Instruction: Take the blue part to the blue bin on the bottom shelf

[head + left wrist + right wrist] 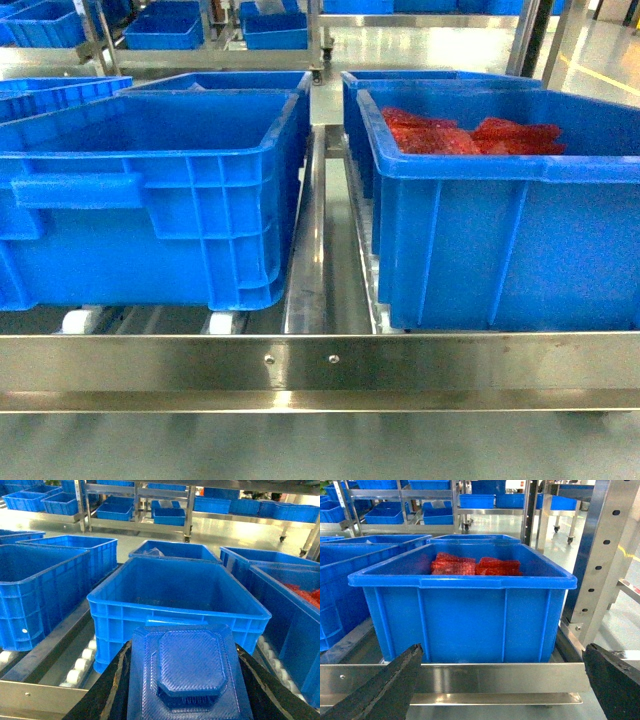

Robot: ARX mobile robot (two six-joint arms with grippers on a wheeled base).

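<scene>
Held in the left gripper (pixel 187 680): the blue part (pixel 186 672), a flat ribbed plate with a raised octagonal boss, pinched between the black fingers (pixel 107 690) on either side, seen close in the left wrist view. Hovered just short of the front wall of the blue bin (pixel 177 597), above the steel front rail (pixel 40 692). Looked open-topped and deep, that bin, resting on white rollers (pixel 80 665) beside a steel divider. Flanked by more blue bins left, right and behind.

Over on the right: right gripper (pixel 505 680) spread wide, fingers (pixel 385 685) far apart at the picture's lower corners, nothing between them. Faced a second blue bin (pixel 465 625) square on, red parts (pixel 475 566) heaped inside toward the back. Upright perforated steel post (pixel 600 560) just to that bin's right.

From the head view: two front bins side by side on the roller shelf, left bin (pixel 150 200) and right bin (pixel 500 240), split by a steel rail (pixel 305 250). Red bagged parts (pixel 470 135) in the right one. Neither gripper nor the part caught in that view. More shelving and bins (pixel 165 30) well back across the shiny floor.
</scene>
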